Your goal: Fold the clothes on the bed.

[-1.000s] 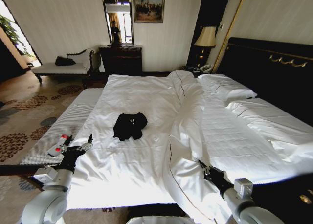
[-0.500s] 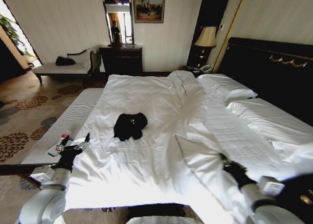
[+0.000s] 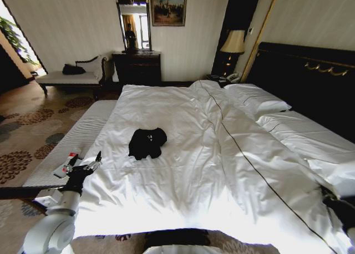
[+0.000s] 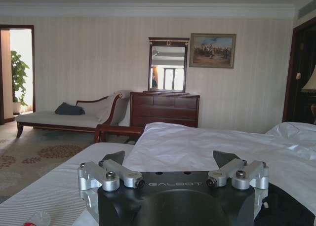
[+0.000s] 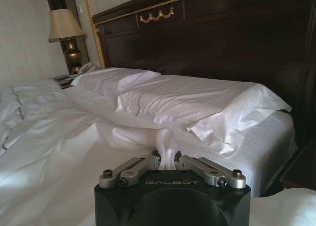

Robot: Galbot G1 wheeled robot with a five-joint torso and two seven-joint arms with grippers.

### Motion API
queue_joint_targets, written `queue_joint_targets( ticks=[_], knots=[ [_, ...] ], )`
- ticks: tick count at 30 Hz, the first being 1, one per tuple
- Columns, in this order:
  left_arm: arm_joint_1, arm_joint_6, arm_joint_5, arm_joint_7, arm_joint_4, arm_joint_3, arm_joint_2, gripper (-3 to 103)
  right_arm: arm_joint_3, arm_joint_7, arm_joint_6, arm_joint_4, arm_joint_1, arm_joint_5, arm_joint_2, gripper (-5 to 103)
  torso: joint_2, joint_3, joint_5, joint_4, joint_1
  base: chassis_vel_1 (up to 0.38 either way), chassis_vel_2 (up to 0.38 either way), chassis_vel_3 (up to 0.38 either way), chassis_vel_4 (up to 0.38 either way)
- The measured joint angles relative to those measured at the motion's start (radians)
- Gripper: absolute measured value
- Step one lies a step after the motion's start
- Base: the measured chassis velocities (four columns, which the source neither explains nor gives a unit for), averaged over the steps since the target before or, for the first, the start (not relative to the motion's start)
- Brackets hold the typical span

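A: Left gripper [image 4: 169, 163]?
B: In the head view it sits low at the bed's near left corner, over the edge of the sheet, beside the striped bench [image 3: 72, 146]. Jaws spread wide with nothing between them; the wrist view shows both finger tips standing well apart.

A: Right gripper [image 5: 166, 158]?
B: Far out on the right side of the bed [image 3: 310, 60], near the pillows [image 5: 197, 100]. Jaws closed on a pinch of white duvet [image 3: 222, 171]; a fold of the fabric stands up between them in the wrist view. In the head view that gripper sits at the lower right edge, mostly cut off.

A: T-shirt [image 3: 147, 142]?
B: Crumpled in a dark heap on the duvet, ahead of the left jaws and off toward the middle of the bed, well apart from them. Far to the left of the right jaws. Neither gripper touches it.

A: Duvet state?
B: Spread across the bed, a dark seam line running diagonally from near the pillows down toward the right jaws.

A: Anything by the left jaws?
B: A small red-and-white object [image 3: 67, 163] lies on the bench just beside them. Cannot tell what it is.
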Motion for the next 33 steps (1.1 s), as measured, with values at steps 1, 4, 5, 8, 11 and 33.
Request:
queue_joint_targets(
  ticks=[1, 4, 5, 8, 11, 33],
  knots=[
    [0.001, 0.001, 0.000, -0.001, -0.001, 0.000, -0.001, 100, 0.004, 0.000, 0.002, -0.032, 0.011, -0.001, -0.011, 1, 0.000, 0.000, 0.0000, -0.0001, 0.000, 0.000, 0.000, 0.000, 0.000],
    [0.014, 0.001, 0.002, -0.001, -0.003, -0.003, -0.001, 100, 0.006, -0.004, 0.015, -0.118, 0.030, -0.013, -0.048, 1, 0.000, 0.000, 0.0002, 0.0000, 0.000, 0.000, 0.000, 0.000, 0.000],
    [0.020, 0.001, 0.002, -0.001, -0.003, -0.004, -0.001, 100, 0.006, -0.009, 0.022, -0.159, 0.038, -0.023, -0.067, 1, 0.000, 0.000, 0.0002, 0.0001, 0.000, 0.000, 0.000, 0.000, 0.000],
    [0.028, 0.000, 0.006, -0.001, -0.004, -0.005, -0.001, 100, 0.008, -0.018, 0.037, -0.236, 0.060, -0.048, -0.109, 1, 0.000, 0.000, 0.0004, 0.0001, 0.000, 0.000, 0.000, 0.000, 0.000],
    [0.035, -0.001, 0.014, -0.001, -0.009, -0.006, -0.003, 100, 0.016, -0.018, 0.049, -0.313, 0.083, -0.061, -0.135, 1, 0.000, 0.000, 0.0000, 0.0005, 0.000, 0.000, 0.000, 0.000, 0.000],
    [0.057, -0.001, 0.037, -0.003, -0.005, 0.006, -0.018, 100, -0.034, -0.027, 0.258, -0.757, 0.185, -0.096, -0.277, 1, 0.000, 0.000, 0.0000, -0.0009, 0.000, 0.000, 0.000, 0.000, 0.000]
  ],
)
